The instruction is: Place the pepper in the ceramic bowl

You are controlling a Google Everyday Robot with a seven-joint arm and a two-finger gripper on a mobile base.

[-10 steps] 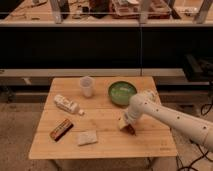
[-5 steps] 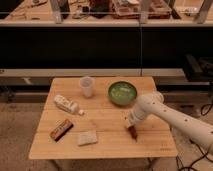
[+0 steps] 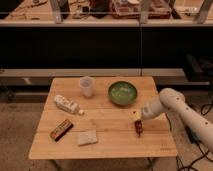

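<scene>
The pepper is a small dark red tapered thing at the tip of my gripper, low over the table's right side. The gripper is shut on the pepper, and the white arm reaches in from the right. The ceramic bowl is round and green with a paler speckled inside. It stands on the table, behind and a little left of the gripper, about a hand's width away. I cannot tell whether the pepper's lower end touches the tabletop.
On the wooden table stand a translucent white cup, a lying white bottle, a red-brown striped block and a pale sponge-like pad. Dark shelving runs behind the table. The table's right edge is close to the gripper.
The gripper has moved to the right across the table with the pepper at its tip. The bowl and the other things have not moved.
</scene>
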